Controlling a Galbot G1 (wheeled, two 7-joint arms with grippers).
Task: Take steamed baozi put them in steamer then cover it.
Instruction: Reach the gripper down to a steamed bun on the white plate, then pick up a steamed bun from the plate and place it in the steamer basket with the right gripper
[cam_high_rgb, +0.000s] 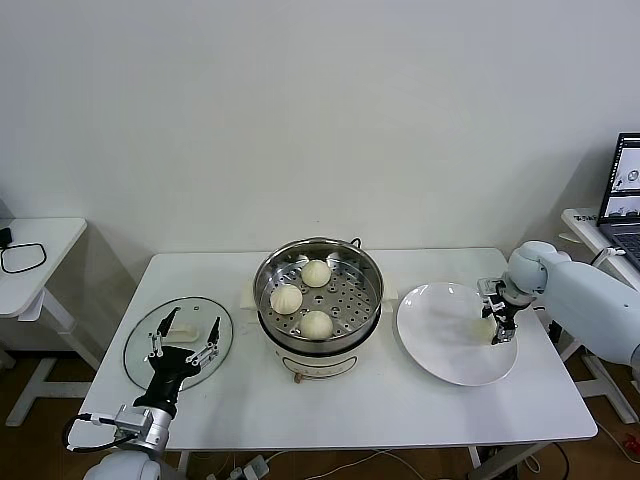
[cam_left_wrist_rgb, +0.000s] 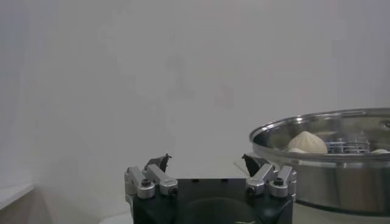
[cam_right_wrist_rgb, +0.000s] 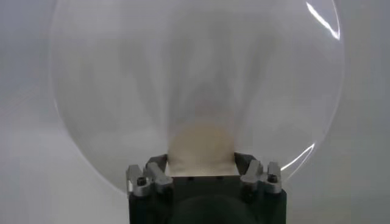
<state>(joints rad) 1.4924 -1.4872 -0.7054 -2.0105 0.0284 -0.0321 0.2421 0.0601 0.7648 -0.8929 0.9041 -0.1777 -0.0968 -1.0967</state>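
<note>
Baozi (cam_right_wrist_rgb: 201, 146) between right gripper (cam_right_wrist_rgb: 201, 167) fingers (cam_right_wrist_rgb: 155, 167) — plate (cam_right_wrist_rgb: 122, 91).

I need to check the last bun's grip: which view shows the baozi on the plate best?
The right wrist view: the baozi fills the space between the right gripper fingers. The head view shows it small on the plate, partly hidden by the gripper. The left wrist view misses it.

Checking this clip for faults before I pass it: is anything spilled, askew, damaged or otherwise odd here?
Nothing stands out. Three baozi sit in the steamer, the fourth baozi is on the plate between the right gripper fingers, and the cover lies flat beneath the open left gripper.
</note>
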